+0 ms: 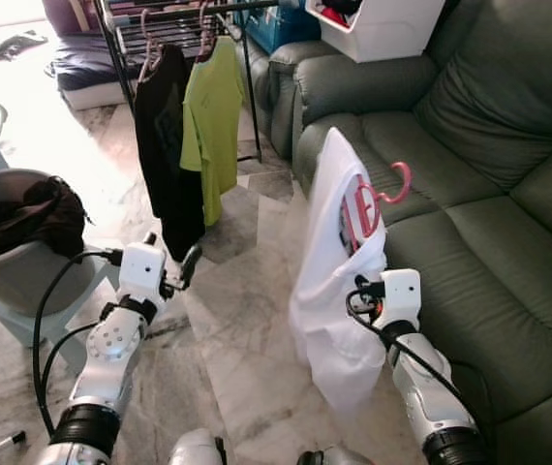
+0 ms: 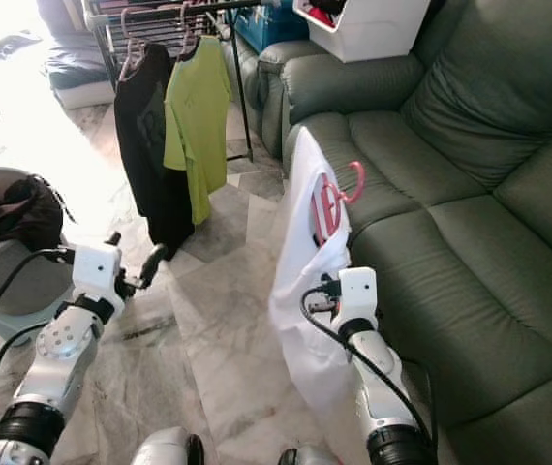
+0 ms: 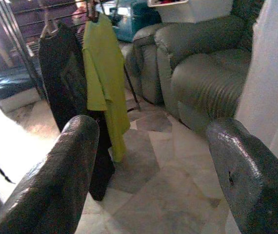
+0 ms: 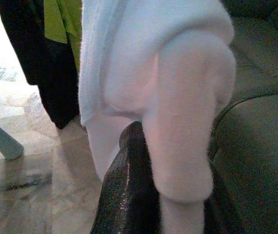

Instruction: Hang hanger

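Marble floor runs between a grey tub of dark clothes (image 1: pixel 24 218) at far left and the green sofa (image 1: pixel 470 194) on the right. My left gripper (image 1: pixel 174 266) hovers low beside the tub, fingers (image 3: pixel 56 180) spread wide with nothing between them. Ahead of it stands the clothes rack (image 1: pixel 174 19), with a black shirt (image 1: pixel 165 145) and a lime shirt (image 1: pixel 213 121) already hanging on 2 hangers. Further right, my right gripper (image 1: pixel 363 281) is pinched on the white shirt (image 1: pixel 339 291), which drapes from a pink hanger (image 1: pixel 373 199) held up in front of the sofa, well apart from the rack. I judge the cloth soft, light and slippery on the hanger, so a grip through fabric could slide; the stiff hook is the surer hold. Both hung shirts crowd the rail's near end, and a white bin (image 1: pixel 383 24) sits beyond it.
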Controlling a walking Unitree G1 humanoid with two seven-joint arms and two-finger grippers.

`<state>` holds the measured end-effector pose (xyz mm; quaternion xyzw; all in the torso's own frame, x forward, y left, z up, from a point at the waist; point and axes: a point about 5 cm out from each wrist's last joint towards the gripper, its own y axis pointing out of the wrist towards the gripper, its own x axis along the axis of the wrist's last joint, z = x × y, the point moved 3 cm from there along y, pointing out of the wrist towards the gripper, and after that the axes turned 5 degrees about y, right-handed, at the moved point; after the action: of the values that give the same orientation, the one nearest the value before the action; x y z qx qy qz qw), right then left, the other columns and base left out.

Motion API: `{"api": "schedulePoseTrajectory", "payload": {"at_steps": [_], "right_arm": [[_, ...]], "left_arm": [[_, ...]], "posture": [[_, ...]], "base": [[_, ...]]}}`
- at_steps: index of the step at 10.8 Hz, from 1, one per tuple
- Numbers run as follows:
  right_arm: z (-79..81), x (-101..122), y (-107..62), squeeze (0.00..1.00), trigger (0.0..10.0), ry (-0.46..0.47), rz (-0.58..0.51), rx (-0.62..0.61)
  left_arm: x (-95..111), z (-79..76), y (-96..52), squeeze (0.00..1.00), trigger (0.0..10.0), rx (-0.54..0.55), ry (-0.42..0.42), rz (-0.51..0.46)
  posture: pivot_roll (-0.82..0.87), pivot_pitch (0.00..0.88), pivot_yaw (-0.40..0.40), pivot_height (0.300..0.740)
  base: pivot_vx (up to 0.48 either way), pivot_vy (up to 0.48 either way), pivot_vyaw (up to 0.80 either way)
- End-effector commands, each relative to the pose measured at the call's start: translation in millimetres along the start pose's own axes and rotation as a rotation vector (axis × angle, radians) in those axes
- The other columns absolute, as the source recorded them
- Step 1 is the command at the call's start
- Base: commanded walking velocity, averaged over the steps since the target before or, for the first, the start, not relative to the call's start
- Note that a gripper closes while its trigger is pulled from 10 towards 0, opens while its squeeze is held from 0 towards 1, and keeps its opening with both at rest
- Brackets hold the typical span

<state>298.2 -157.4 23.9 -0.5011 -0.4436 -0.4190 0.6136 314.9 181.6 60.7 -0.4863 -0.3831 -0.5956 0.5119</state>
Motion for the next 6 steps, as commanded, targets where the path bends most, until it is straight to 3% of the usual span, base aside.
{"api": "schedulePoseTrajectory", "payload": {"at_steps": [1, 2, 6], "right_arm": [[-5.9, 20.3, 3.2, 0.0, 8.9, -0.018, -0.059, -0.013], [-9.1, 19.7, 3.5, 0.0, 10.0, 0.007, -0.053, -0.026], [-2.0, 20.1, 8.4, 0.0, 10.0, 0.018, -0.022, 0.013]], "left_arm": [[2.0, 4.1, -0.6, 0.0, 10.0, 0.023, 0.001, 0.005], [2.9, 7.0, -0.5, 0.0, 10.0, 0.053, -0.001, 0.004], [12.2, 8.5, 5.0, 0.0, 10.0, 0.071, 0.001, -0.014]], "posture": [[-0.04, 0.0, -0.016, 0.74], [-0.04, 0.0, -0.017, 0.74], [-0.04, 0.0, -0.019, 0.74]], "base": [[0.326, 0.0, 0.0], [0.356, 0.0, 0.0], [0.425, 0.0, 0.0]]}}
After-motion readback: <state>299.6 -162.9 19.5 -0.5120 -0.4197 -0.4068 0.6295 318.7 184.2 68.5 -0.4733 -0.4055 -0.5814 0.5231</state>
